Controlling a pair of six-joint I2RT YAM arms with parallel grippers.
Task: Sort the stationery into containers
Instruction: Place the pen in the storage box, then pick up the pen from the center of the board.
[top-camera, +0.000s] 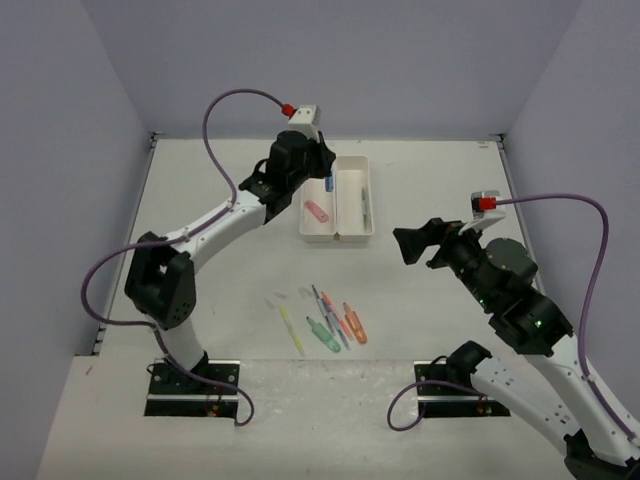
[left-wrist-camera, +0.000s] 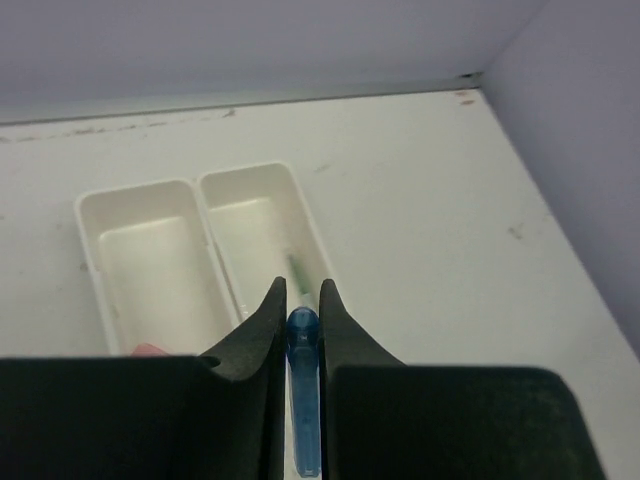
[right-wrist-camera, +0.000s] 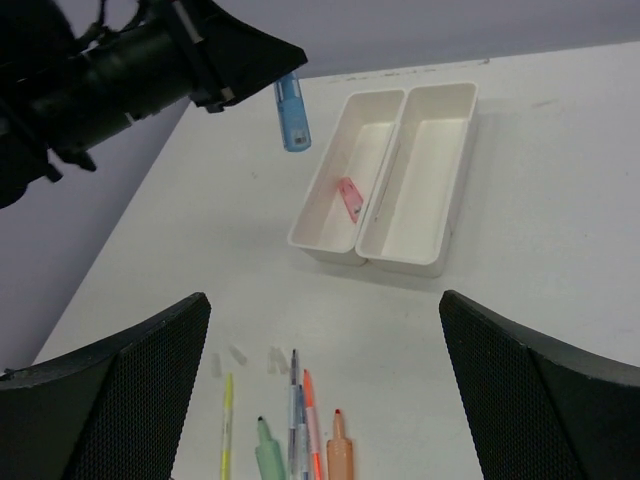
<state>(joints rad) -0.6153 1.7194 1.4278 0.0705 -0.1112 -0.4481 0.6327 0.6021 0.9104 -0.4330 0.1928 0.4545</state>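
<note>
— Nearest the left wrist lens?
— One short blue marker (left-wrist-camera: 303, 400), clamped between the left gripper (left-wrist-camera: 298, 292)'s two fingers, which are closed down to the marker's width. It hangs in the air over the white tray (top-camera: 337, 238), touching nothing else. I cannot tell which compartment it is above.

— What is in the tray?
— It has two long compartments side by side. The left one holds one pink piece (right-wrist-camera: 349, 197). The right one holds one thin green pen (top-camera: 365, 208) lying lengthwise.

— And loose on the table (top-camera: 200, 250)?
— There is a cluster near the arms, well apart from the tray. It has one yellow pen (right-wrist-camera: 226, 425), one green marker (right-wrist-camera: 268, 455), two greyish pens (right-wrist-camera: 295, 420), one orange-red pen (right-wrist-camera: 312, 425) and one orange marker (right-wrist-camera: 340, 455). That makes six, lying roughly parallel. A few small clear bits (right-wrist-camera: 238, 355) lie just beyond them; they are too faint to count surely.

— The other arm?
— The right gripper (right-wrist-camera: 322, 298) hangs to the right of that cluster, facing the tray. Its fingers are spread wide and it grips nothing.
</note>
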